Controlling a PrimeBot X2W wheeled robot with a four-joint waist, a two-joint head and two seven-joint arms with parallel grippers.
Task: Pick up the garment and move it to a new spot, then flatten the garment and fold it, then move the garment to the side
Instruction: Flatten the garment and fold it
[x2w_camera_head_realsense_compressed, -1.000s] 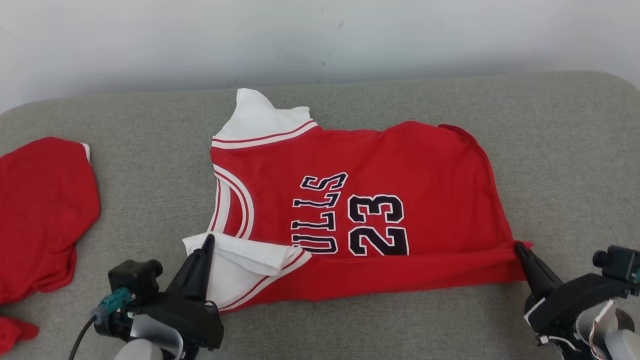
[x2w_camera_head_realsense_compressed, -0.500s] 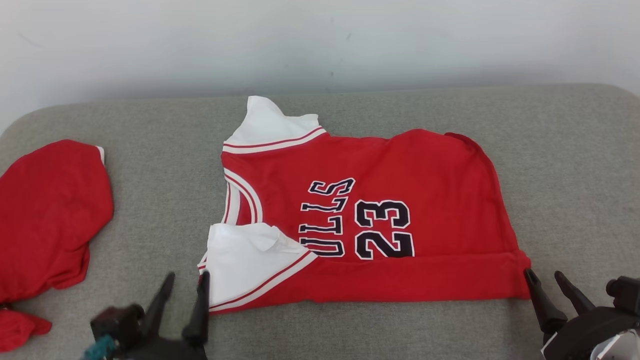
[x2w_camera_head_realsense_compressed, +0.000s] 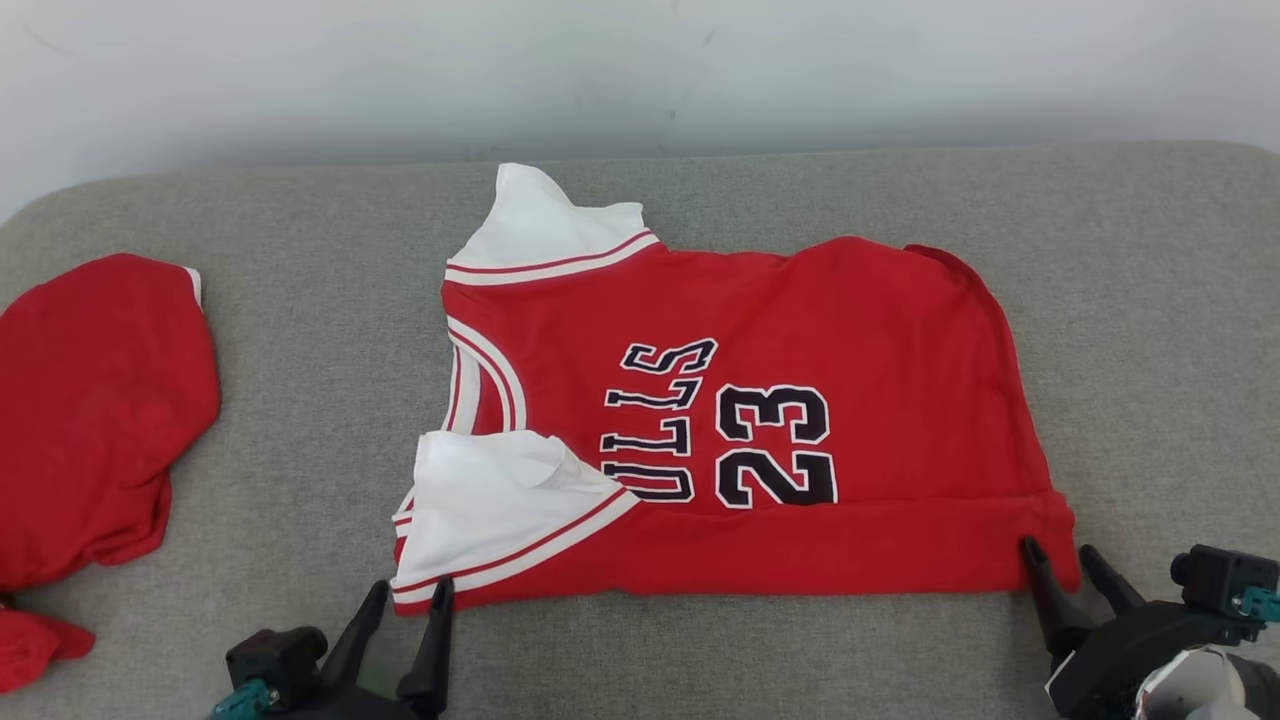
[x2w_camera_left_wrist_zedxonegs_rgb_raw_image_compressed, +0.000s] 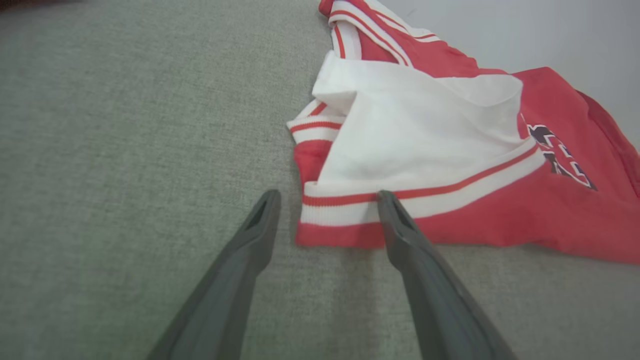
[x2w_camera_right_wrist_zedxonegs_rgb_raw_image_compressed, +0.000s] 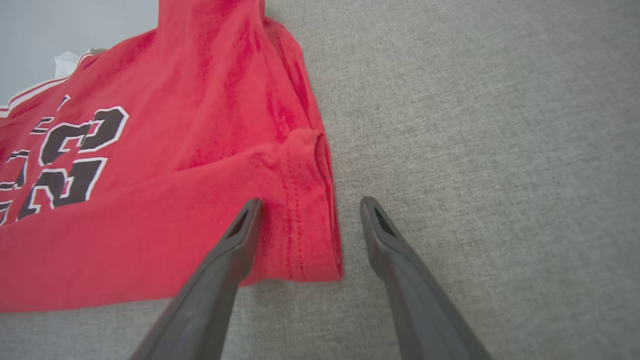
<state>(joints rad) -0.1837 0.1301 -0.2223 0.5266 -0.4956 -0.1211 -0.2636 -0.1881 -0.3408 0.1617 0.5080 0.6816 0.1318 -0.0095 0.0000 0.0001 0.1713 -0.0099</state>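
The garment (x2w_camera_head_realsense_compressed: 880, 330) is a red jersey with white sleeves and a black "23". It lies flat on the grey cushioned surface (x2w_camera_head_realsense_compressed: 300, 350), with its near long edge folded over. My left gripper (x2w_camera_head_realsense_compressed: 410, 590) stands open at the near left corner, by the white sleeve (x2w_camera_head_realsense_compressed: 480, 500). In the left wrist view the open left gripper (x2w_camera_left_wrist_zedxonegs_rgb_raw_image_compressed: 327, 195) straddles the striped sleeve hem (x2w_camera_left_wrist_zedxonegs_rgb_raw_image_compressed: 340, 210), one finger (x2w_camera_left_wrist_zedxonegs_rgb_raw_image_compressed: 400, 235) over the cloth. My right gripper (x2w_camera_head_realsense_compressed: 1058, 550) is open at the near right corner. In the right wrist view the right gripper (x2w_camera_right_wrist_zedxonegs_rgb_raw_image_compressed: 311, 201) straddles the red hem corner (x2w_camera_right_wrist_zedxonegs_rgb_raw_image_compressed: 305, 235) without pinching it.
A second red garment (x2w_camera_head_realsense_compressed: 90, 400) lies bunched at the far left of the surface. A pale wall (x2w_camera_head_realsense_compressed: 640, 70) runs behind the surface's back edge. Bare grey cushion (x2w_camera_head_realsense_compressed: 1150, 300) lies right of the jersey and along the front edge.
Both grippers opened and let go of the jersey's near edge, then drew back a little toward me. The folded edge now rests flat. The head camera shifted slightly.
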